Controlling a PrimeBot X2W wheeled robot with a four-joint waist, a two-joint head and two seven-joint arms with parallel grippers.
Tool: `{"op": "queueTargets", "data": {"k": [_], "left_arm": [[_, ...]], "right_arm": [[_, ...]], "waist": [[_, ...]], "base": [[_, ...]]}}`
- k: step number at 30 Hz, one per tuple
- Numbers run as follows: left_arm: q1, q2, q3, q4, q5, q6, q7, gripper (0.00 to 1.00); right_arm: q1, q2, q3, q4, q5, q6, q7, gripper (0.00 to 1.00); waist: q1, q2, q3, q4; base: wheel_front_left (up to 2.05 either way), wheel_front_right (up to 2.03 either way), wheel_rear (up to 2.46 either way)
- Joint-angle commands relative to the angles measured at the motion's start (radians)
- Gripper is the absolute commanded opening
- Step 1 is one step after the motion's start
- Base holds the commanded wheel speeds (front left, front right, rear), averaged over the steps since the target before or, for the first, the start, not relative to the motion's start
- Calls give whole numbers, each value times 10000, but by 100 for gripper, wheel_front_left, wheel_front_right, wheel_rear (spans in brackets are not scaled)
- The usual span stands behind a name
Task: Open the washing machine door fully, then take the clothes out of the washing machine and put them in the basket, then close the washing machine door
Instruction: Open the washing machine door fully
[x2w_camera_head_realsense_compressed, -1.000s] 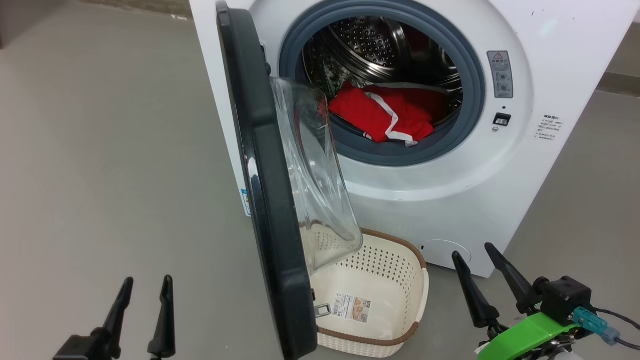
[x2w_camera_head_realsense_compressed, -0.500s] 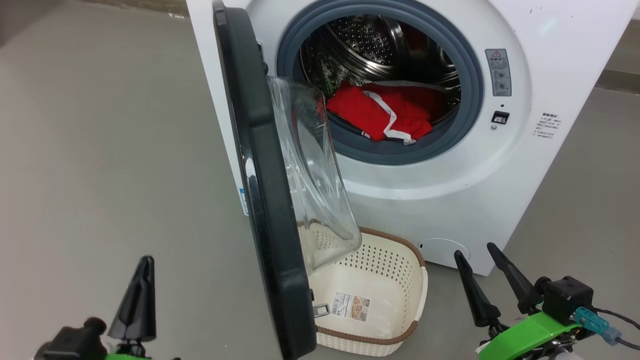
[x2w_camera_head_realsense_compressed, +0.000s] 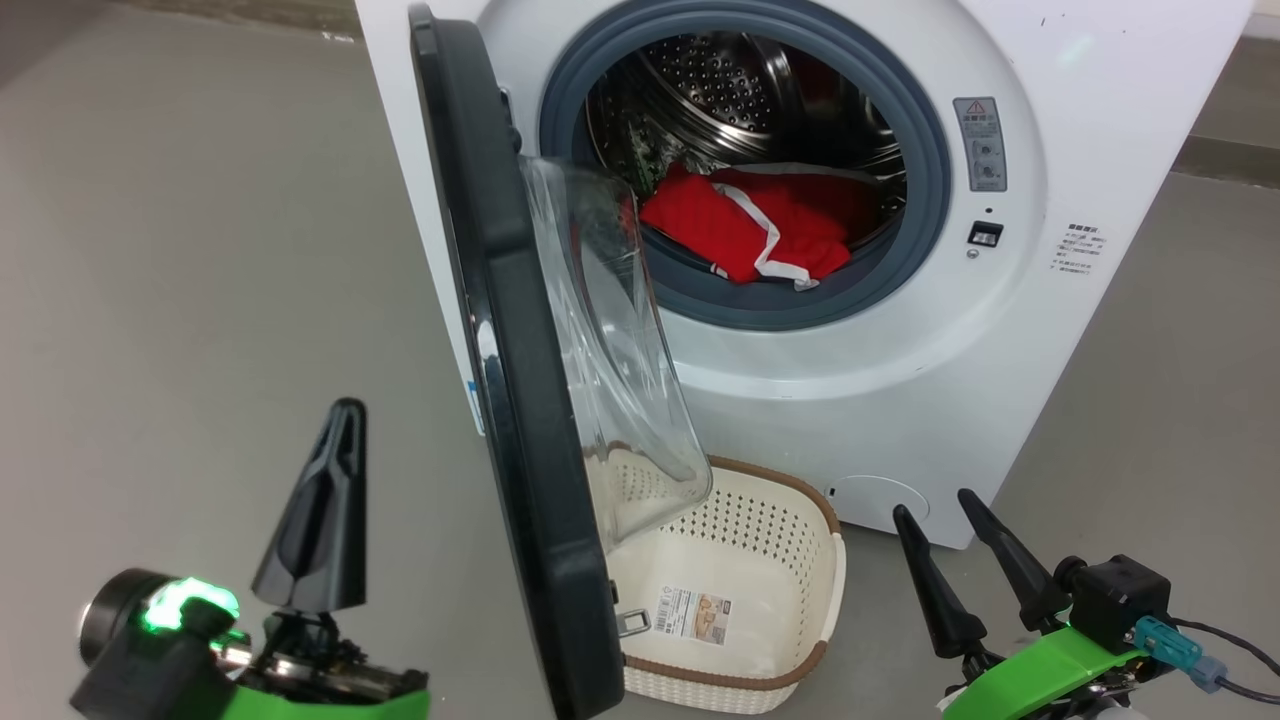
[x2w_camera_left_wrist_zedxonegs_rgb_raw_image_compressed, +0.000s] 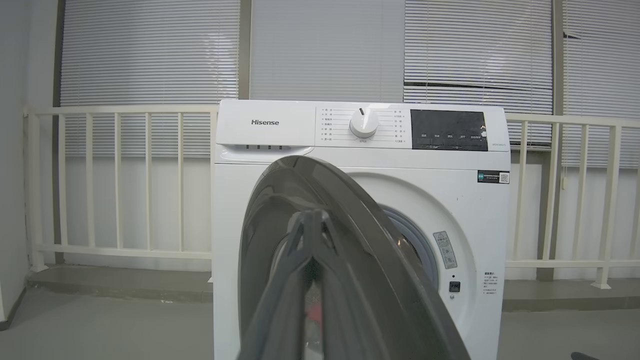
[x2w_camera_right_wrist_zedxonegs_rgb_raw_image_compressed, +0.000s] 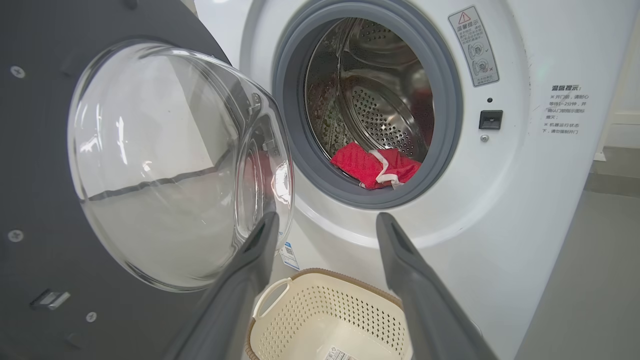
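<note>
- The washing machine (x2w_camera_head_realsense_compressed: 880, 380) is standing with its mouth uncovered, and its steel drum and grey rubber ring (x2w_camera_head_realsense_compressed: 925, 190) are showing.
- The washing machine door (x2w_camera_head_realsense_compressed: 510, 400) is hanging partly open on the machine's left side. It is sticking out from the front at roughly a right angle, with its clear glass bowl (x2w_camera_head_realsense_compressed: 610, 350) bulging toward the machine's mouth.
- The clothes (x2w_camera_head_realsense_compressed: 740, 225) are lying bunched inside the washing machine, low at the front of the drum. Red fabric and a white strip are resting on the lower part of the rubber ring.
- The basket (x2w_camera_head_realsense_compressed: 770, 475) is sitting on the floor just in front of the washing machine, under the door's glass bowl, with a paper sticker (x2w_camera_head_realsense_compressed: 690, 613) showing on its bottom.
- The left gripper (x2w_camera_head_realsense_compressed: 345, 410) is hovering out in front of the washing machine, on the outer black side of the door and apart from it. Its fingers are pressing together at the tips with nothing between them.
- The right gripper (x2w_camera_head_realsense_compressed: 932, 503) is hanging low in front of the washing machine's right half, beside the basket. Its fingers are spreading wide and gripping nothing, and in the right wrist view they are pointing at the machine's mouth.
</note>
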Motion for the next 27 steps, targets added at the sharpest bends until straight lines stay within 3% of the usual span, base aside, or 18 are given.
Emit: {"op": "queueTargets", "data": {"k": [1,13,27], "left_arm": [[-487,52,174,-556,101,-41,132,0],[-400,-132,-1365,-1817,-204,-310,939,0],[28,-199,-3101,-784,-970,-536,1445,0]], "right_arm": [[-353,-27,260,-230,86,16,-120,100],[-418,-10,333,-251,202,16,-120,100],[-471,-43,548,-211,278,16,-120,100]], "waist": [[0,-1,-18,-31],[0,-1,-47,-208],[0,-1,27,-412]], "base": [[0,0,0],[0,0,0],[0,0,0]]}}
